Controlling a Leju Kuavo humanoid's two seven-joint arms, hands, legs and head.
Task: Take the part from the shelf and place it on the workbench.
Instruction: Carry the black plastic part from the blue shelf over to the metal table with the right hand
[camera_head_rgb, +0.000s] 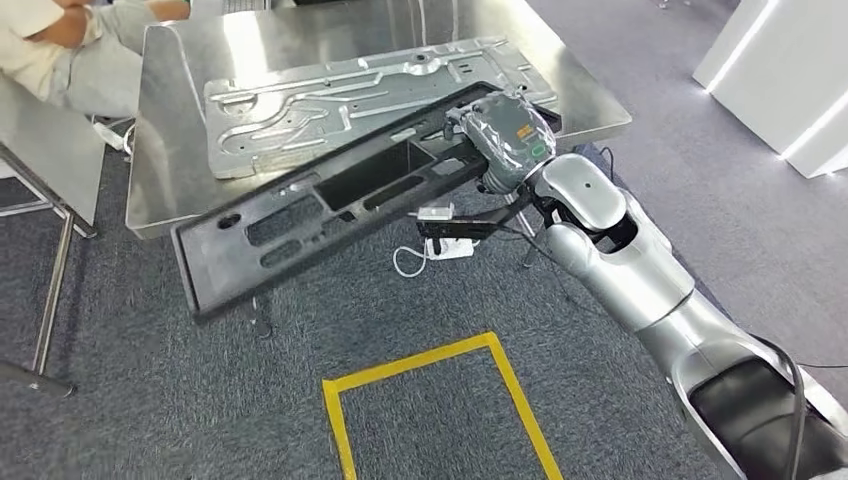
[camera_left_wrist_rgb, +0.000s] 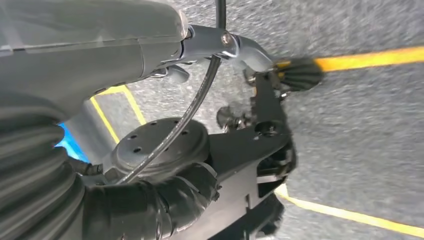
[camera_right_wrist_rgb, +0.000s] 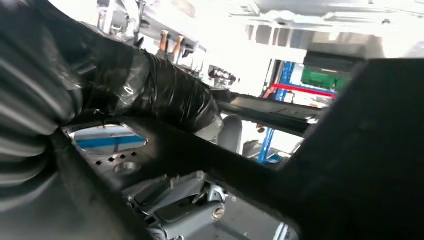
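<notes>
Head view: your right hand (camera_head_rgb: 505, 135) has its fingers clamped on one end of the long black plastic panel (camera_head_rgb: 330, 205). That panel lies slanted over the near edge of the steel desk (camera_head_rgb: 180, 150), its far end past the near left corner, above the carpet. A stamped metal plate (camera_head_rgb: 350, 100) lies on the desk behind it. Left wrist view: left hand (camera_left_wrist_rgb: 280, 75) over grey carpet by yellow tape (camera_left_wrist_rgb: 370, 57); fingers can't tell. Right wrist view: dark fingers (camera_right_wrist_rgb: 165, 95) wrapped over the panel's bar.
</notes>
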